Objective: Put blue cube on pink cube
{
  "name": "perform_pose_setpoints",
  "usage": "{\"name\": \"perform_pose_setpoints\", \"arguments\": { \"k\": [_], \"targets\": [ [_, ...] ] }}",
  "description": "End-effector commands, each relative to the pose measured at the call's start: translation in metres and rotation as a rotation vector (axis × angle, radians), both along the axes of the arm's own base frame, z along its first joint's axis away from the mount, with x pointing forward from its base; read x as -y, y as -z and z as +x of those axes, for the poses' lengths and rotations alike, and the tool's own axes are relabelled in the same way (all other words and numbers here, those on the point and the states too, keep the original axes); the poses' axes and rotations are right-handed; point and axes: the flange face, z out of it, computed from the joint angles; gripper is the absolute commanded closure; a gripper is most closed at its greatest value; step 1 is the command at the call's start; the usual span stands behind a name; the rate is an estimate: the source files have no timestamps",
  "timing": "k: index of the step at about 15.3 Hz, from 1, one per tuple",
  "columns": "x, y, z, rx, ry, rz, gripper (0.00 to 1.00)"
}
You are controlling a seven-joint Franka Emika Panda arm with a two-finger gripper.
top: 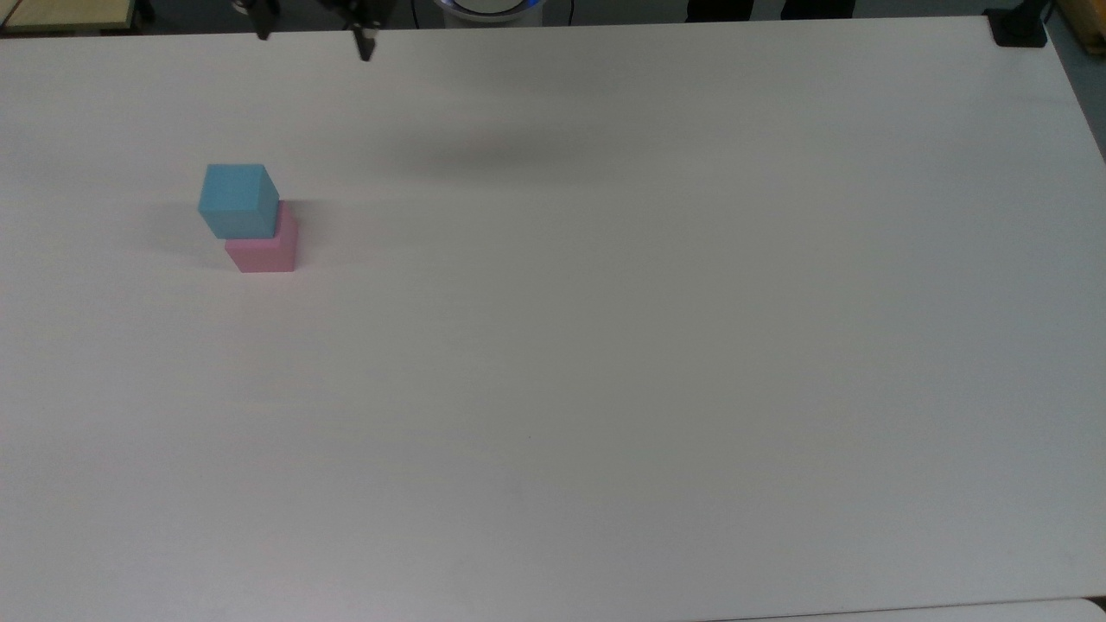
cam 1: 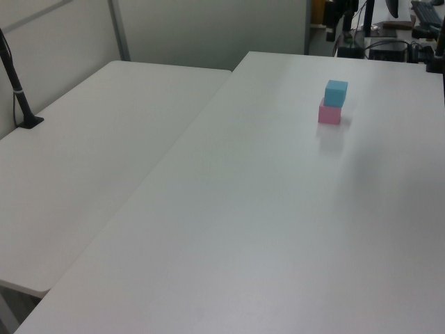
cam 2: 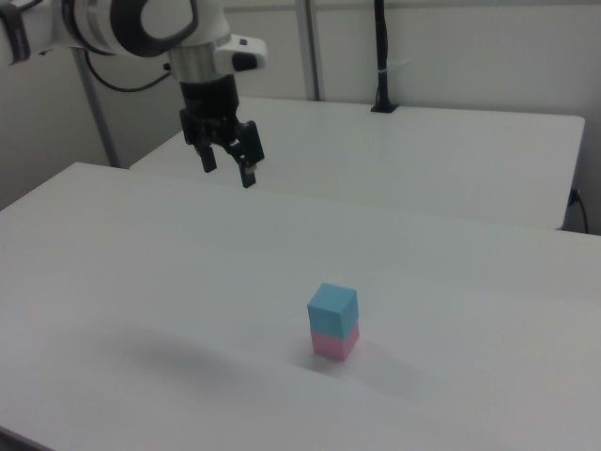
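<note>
Blue cube (top: pixel 238 200) is sitting on top of the pink cube (top: pixel 264 249), stacked, nothing else touching it. In the right view the blue cube (cam 2: pixel 332 309) is resting squarely on the pink cube (cam 2: pixel 333 344), faces roughly lined up. In the top view the blue one is appearing shifted toward the top view's upper left of the pink one, most likely camera angle, hard to confirm from that view alone. Left view is showing the same stack: blue cube (cam 1: pixel 336 92) over pink cube (cam 1: pixel 329 113), upright, not tilting.

Stack is sitting on the white table (top: pixel 605 345), toward the top view's left side, well apart from every edge. In the right view it is standing near the middle of the table (cam 2: pixel 141 282).

Gripper (cam 2: pixel 229 167) is hanging in the air well apart from the stack, up and toward the right view's left of it. Fingers (cam 2: pixel 249 175) are spread apart, pointing down, carrying nothing, released. In the top view the gripper (top: pixel 313 36) is poking in at the top edge, two dark fingertips (top: pixel 365 50) with a clear gap between them, over the far edge of the table. A soft shadow is lying on the table surface below it.

A second white table (cam 1: pixel 83 174) is butting against the first along the left view's left. A black post (cam 1: pixel 17 90) is standing on a small base at that table's far side.
</note>
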Motion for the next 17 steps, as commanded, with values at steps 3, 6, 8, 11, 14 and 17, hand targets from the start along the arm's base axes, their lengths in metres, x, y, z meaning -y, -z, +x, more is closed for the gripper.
{"name": "perform_pose_setpoints", "arguments": {
  "k": [3, 6, 8, 11, 14, 17],
  "targets": [
    [-0.025, -0.004, 0.008, 0.056, -0.162, -0.004, 0.00],
    [-0.029, -0.003, 0.010, 0.058, -0.184, 0.004, 0.00],
    [-0.035, -0.002, 0.011, 0.055, -0.167, 0.007, 0.00],
    [-0.036, -0.002, 0.010, 0.057, -0.139, 0.012, 0.00],
    [-0.034, -0.003, 0.010, 0.061, -0.147, 0.023, 0.00],
    [-0.033, -0.006, 0.009, 0.064, -0.154, 0.016, 0.00]
  ]
}}
